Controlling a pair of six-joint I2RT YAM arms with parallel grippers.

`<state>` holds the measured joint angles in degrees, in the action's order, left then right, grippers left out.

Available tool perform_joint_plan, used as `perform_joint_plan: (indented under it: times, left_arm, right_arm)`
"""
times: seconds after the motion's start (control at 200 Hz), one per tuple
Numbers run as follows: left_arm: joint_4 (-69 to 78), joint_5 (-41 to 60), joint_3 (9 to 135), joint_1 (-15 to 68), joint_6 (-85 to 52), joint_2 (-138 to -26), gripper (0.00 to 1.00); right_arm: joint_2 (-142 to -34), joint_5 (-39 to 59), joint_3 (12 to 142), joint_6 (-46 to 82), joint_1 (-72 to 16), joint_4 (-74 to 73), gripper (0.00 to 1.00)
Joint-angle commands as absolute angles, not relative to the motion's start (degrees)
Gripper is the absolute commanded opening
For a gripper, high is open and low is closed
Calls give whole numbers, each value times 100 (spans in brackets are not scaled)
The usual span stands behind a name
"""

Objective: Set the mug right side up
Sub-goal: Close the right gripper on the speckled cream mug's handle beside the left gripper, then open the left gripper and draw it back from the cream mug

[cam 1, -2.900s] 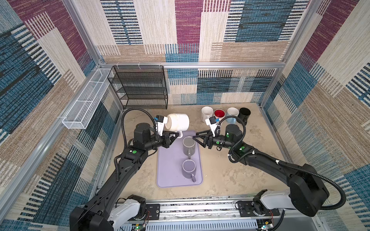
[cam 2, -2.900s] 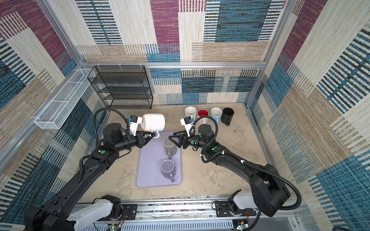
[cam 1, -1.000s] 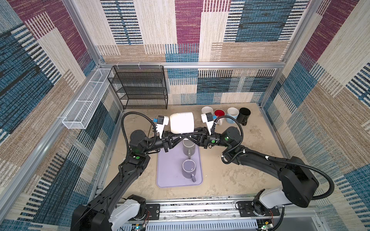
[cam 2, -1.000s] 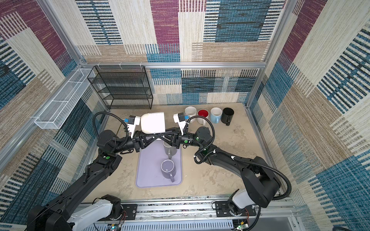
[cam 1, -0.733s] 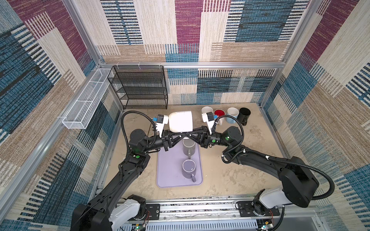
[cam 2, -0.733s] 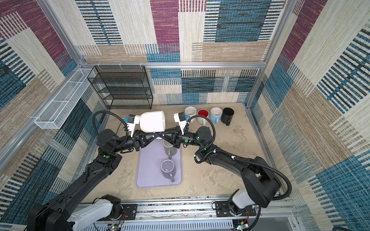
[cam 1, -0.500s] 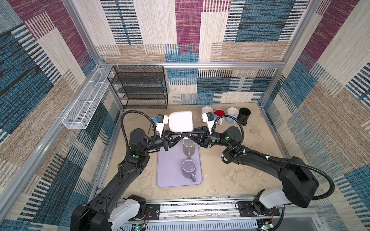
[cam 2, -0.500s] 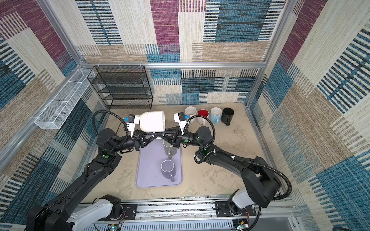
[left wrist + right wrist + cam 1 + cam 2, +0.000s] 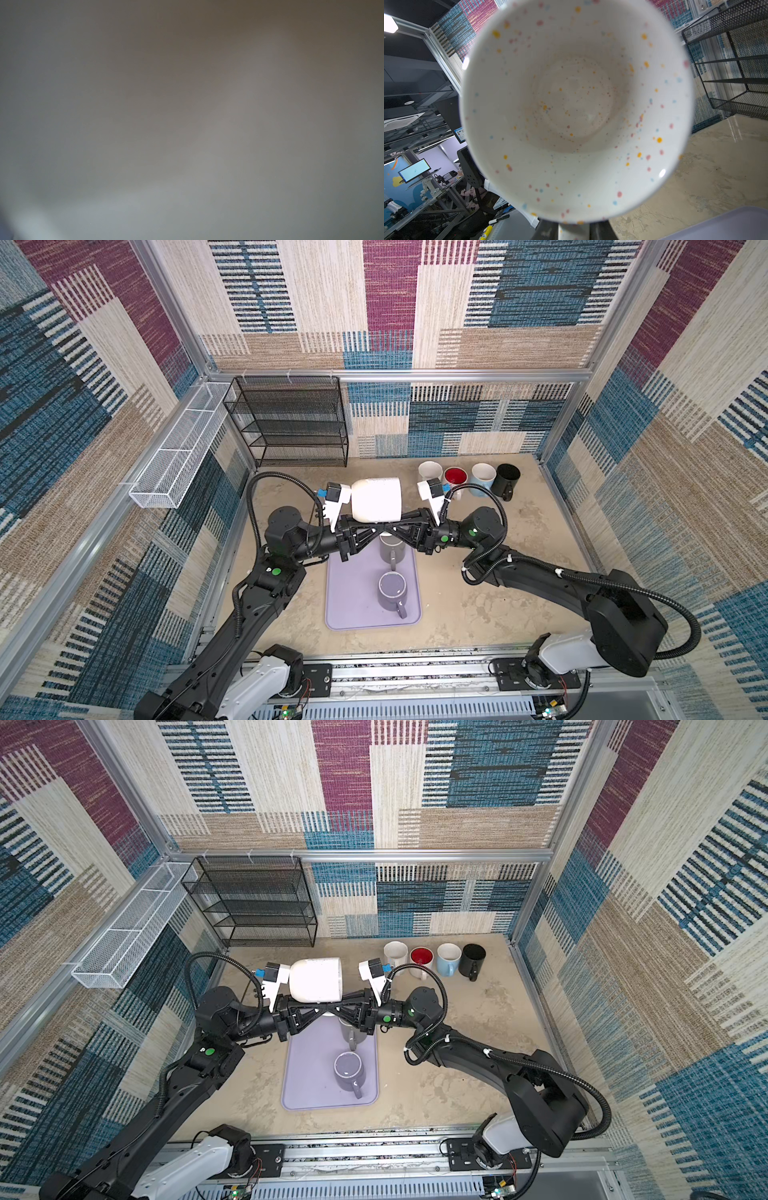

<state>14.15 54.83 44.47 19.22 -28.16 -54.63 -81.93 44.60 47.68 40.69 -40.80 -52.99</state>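
Handover at the handle: mug half turned

White mug [image 9: 376, 499] hangs on its side above the far edge of the purple tray [image 9: 345, 605], mouth toward the right arm, base toward the left arm. Right wrist view looks straight into its speckled inside. Left wrist view is grey blur, nothing readable.

Change: a few seconds back the mug is over the tray's far left corner, carried by the left gripper [image 9: 379, 529] alone, and the right gripper [image 9: 398, 527] stands off at the tray's far right corner. Now the mug sits centred over the far edge and both sets of tips meet beneath it. Over the last second, almost no motion.

Grip: left gripper is narrow but opening, loosening its hold on the mug. For the right gripper, two dark fingers [image 9: 546, 229] flank the handle [image 9: 573, 233]; most likely clamped.

Meaning: likely a transfer between arms. Mug is neither inverted nor upright, so a further quarter turn to mouth-up remains, then a set-down. Two grey mugs [image 9: 392, 551] stand on the tray below, and a slip during the swap could land on them.
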Motion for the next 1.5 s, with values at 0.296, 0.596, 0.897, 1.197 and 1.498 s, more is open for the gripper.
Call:
perform_joint_plan:
  times: [0.296, 0.596, 0.897, 1.197, 1.498]
  left_arm:
    - [1523, 5516, 4428, 1813, -2487, -5455, 29]
    - [2038, 5810, 4400, 1815, -2805, -5706, 7]
    - [2138, 5957, 4359, 1816, -2825, -5685, 0]
    - [2068, 6061, 4345, 1816, -2795, -5655, 0]
    - [2069, 6088, 4333, 1826, -2795, -5664, 0]
  right_arm:
    - [-8077, 4435, 4734, 4101, -4078, -5376, 0]
    - [-8205, 4483, 4862, 4007, -4077, -5158, 0]
    - [-8288, 4449, 5058, 3946, -4095, -4913, 1]
    - [-8398, 4351, 5216, 3963, -4139, -4876, 18]
    - [-8484, 4292, 5352, 3998, -4183, -4887, 28]
